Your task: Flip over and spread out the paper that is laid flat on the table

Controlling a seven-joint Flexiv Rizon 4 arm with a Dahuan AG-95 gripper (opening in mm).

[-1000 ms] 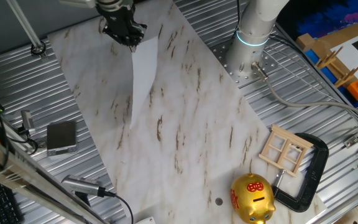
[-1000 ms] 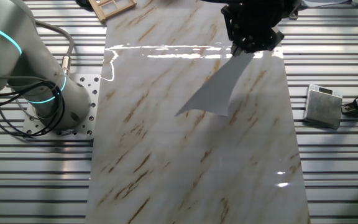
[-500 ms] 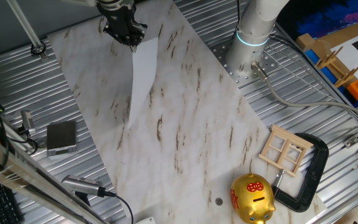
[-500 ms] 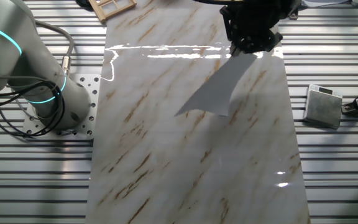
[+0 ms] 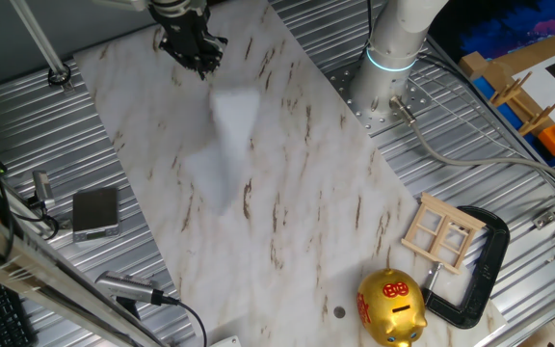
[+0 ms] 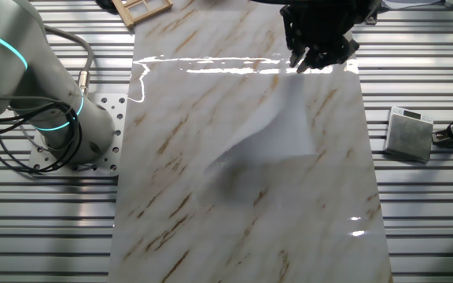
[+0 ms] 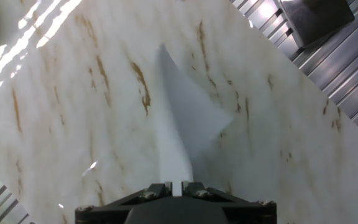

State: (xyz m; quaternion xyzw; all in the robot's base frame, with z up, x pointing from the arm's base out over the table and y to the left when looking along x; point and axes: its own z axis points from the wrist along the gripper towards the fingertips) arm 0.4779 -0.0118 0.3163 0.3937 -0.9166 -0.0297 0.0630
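The paper [image 5: 227,145] is a white sheet, blurred with motion, dropping onto the marble table [image 5: 297,193] below and right of my gripper [image 5: 200,63]. In the other fixed view it [image 6: 285,130] sags, half curled, under the gripper [image 6: 314,61], apart from the fingers. In the hand view the paper [image 7: 182,118] stretches away from my gripper [image 7: 176,185], its narrow end showing in the small gap between the jaws. The jaws stand slightly parted, above the table's far end [image 6: 211,196].
A gold piggy bank [image 5: 390,306], a small wooden frame [image 5: 441,229] and a black clamp [image 5: 480,270] sit at one end of the board. A grey square pad [image 5: 95,212] lies on the ribbed metal beside it. The arm's base [image 5: 388,67] stands on the other side.
The paper hung straight from my shut gripper before. Now it has come away from the fingers and is falling, spreading toward the table. The gripper has stayed in place.
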